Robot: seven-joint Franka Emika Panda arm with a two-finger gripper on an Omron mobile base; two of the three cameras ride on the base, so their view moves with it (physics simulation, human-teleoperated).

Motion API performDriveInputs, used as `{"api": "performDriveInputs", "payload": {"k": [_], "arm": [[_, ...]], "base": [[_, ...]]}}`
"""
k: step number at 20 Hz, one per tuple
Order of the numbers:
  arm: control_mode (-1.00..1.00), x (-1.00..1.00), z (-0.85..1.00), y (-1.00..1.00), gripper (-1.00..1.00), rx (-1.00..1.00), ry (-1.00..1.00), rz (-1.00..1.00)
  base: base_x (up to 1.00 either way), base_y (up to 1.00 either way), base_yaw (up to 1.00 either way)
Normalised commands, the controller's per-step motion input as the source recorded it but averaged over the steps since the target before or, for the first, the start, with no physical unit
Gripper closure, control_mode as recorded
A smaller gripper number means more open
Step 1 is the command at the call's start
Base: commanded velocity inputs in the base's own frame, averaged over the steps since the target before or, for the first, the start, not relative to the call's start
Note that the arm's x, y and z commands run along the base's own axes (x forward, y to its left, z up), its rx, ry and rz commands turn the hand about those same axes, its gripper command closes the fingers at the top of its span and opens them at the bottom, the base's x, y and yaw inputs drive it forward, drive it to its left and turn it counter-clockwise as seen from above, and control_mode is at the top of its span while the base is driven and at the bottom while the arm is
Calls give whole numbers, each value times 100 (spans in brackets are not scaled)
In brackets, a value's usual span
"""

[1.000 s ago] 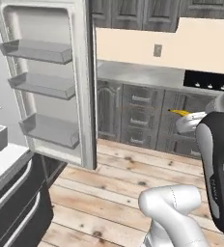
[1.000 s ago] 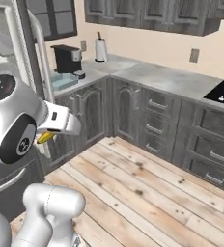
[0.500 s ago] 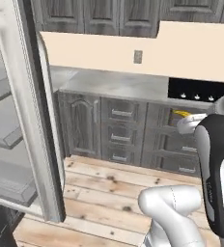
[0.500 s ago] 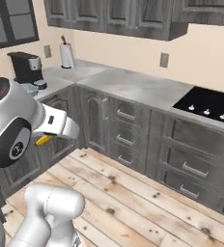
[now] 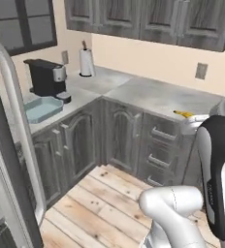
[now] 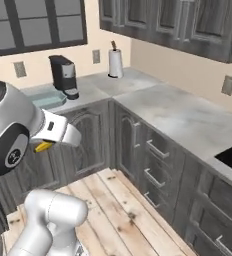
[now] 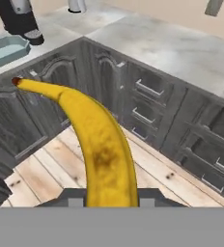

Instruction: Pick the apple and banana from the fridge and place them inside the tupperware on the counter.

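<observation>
Above the pale wooden plank floor [image 7: 46, 169], the two-finger gripper [image 7: 111, 195] is closed on the curved yellow banana [image 7: 97, 140], which rises from between the jaws in the hand view and tapers to a dark brown tip at upper left, a brownish bruise on its middle. From the left base view a short yellow end of that fruit [image 5: 183, 114] juts out beside the white arm, in front of the counter; from the right base view its yellow end [image 6: 43, 146] peeks out below the white wrist, though the fingers themselves are hidden there and I cannot quite see how they meet it. On the light grey marbled stone counter [image 6: 188, 120], which bends round a corner over grey wood-grain cabinets [image 5: 119, 140], sits the shallow light blue-grey tupperware tray [image 5: 41, 108], well apart from the banana. Just beside the tray, seemingly touching its far edge, stands a black coffee machine [image 5: 46, 77]; in the right base view the tray [image 6: 47, 100] lies left of that machine [image 6: 64, 75]. Farther along, in the corner, a white paper-towel roll [image 5: 87, 62] stands upright on a holder. At the left edge of the left base view, a long curved silver handle [image 5: 20, 131] of the grey fridge [image 5: 0, 193] arcs down. A dark-framed window [image 6: 35, 25] sits above the counter.
</observation>
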Motion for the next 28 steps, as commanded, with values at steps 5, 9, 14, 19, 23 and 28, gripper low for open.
{"api": "performDriveInputs", "payload": {"k": [5,9,14,19,23,28], "arm": [[100,0,0,0,100,0,0,0],[100,0,0,0,100,0,0,0],[100,0,0,0,100,0,0,0],[100,0,0,0,100,0,0,0],[100,0,0,0,100,0,0,0],[100,0,0,0,100,0,0,0]], "base": [[81,-40,83],[85,-42,59],[87,-20,24],[77,3,6],[72,2,53],[84,0,45]]}}
